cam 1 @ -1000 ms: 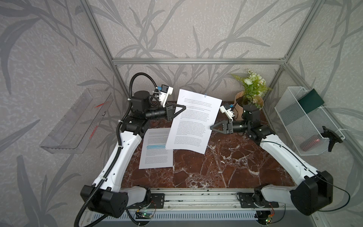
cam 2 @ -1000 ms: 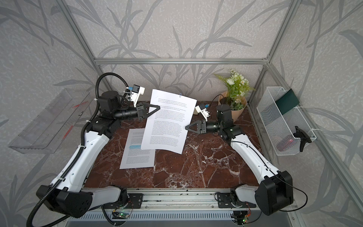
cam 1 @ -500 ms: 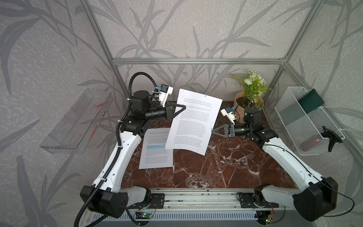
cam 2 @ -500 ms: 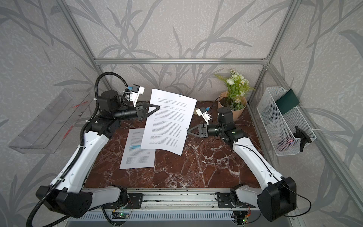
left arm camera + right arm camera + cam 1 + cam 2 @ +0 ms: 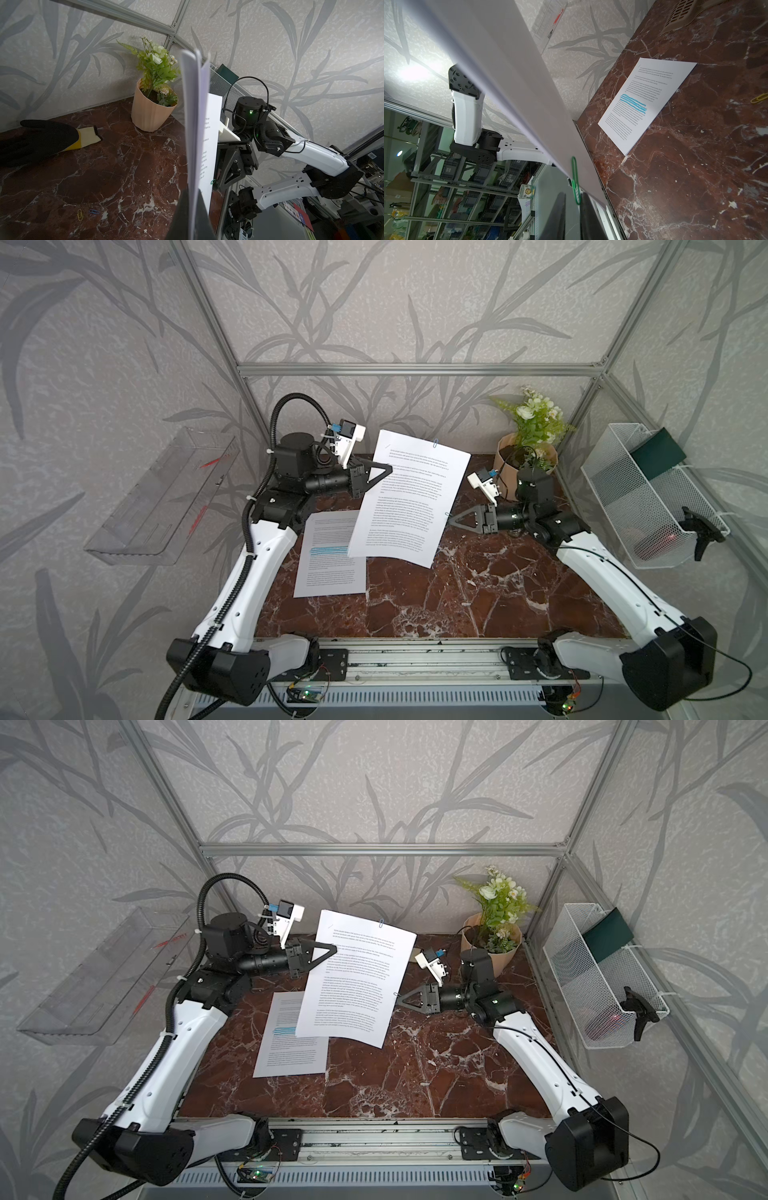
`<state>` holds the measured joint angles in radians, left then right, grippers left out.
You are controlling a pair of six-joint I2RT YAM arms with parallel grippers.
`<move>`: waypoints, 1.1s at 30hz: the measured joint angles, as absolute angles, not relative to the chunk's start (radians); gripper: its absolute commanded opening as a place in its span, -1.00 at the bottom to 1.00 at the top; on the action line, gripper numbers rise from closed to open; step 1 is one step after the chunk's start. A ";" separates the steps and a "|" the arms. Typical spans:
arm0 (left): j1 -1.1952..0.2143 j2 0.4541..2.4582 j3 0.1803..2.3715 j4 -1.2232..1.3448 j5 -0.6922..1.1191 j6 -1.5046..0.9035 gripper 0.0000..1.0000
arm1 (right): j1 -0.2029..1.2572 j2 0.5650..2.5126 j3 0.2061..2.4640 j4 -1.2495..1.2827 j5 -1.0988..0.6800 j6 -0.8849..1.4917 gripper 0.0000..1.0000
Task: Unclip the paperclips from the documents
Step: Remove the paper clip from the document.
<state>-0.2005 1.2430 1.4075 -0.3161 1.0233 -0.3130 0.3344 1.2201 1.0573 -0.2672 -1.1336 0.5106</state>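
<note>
left wrist: glove (image 5: 41,139), flowerpot (image 5: 151,112) beyond document (image 5: 194,124)

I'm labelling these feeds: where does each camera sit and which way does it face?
Top views: overhead in front, looking down at the table; both arms show.
Left wrist: on the left arm, facing the held document edge-on and the plant; left gripper shows.
Right wrist: on the right arm, facing the green paperclip; right gripper shows.
Shared: both wrists see that paperclip.
</note>
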 measured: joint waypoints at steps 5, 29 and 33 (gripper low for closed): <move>-0.200 1.234 1.407 -0.321 1.023 -0.313 -1.00 | 0.334 1.209 1.057 -0.267 -1.134 0.508 -0.70; -0.196 1.213 1.401 -0.316 1.040 -0.314 -1.00 | 0.334 1.215 1.057 -0.185 -1.133 0.564 -0.52; -0.196 1.212 1.398 -0.313 1.046 -0.314 -1.00 | 0.334 1.218 1.057 -0.173 -1.130 0.573 -0.39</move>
